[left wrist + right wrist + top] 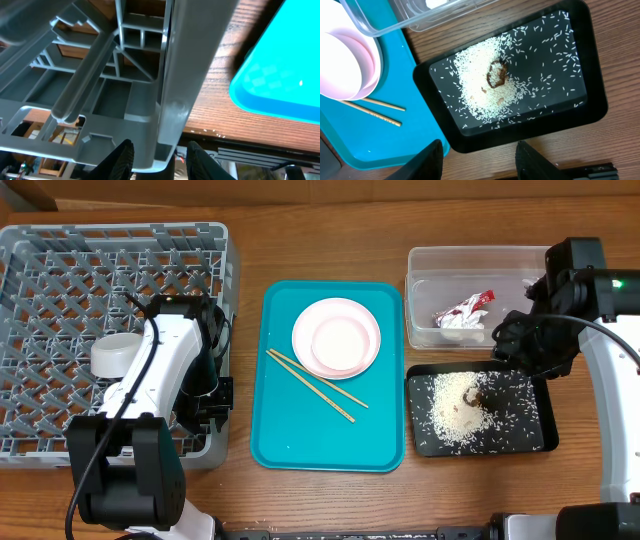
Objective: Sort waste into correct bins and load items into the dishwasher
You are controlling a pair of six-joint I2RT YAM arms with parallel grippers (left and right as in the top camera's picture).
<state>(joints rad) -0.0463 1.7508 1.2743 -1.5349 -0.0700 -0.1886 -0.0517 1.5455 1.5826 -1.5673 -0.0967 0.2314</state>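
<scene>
Two chopsticks [318, 386] are seen on the teal tray [290, 440]. The left gripper [160, 160] jaws are spread astride the dish rack [120, 228] wall. The right gripper [480, 160] jaws are held apart, empty, beside the black tray [587, 87].

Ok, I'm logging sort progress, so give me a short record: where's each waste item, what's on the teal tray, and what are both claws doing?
wrapper: in clear tub
rice, brown lump: in black tray
teal tray: stacked plates, chopsticks
left claw: astride rack wall, grip unclear
right claw: open, empty
</scene>
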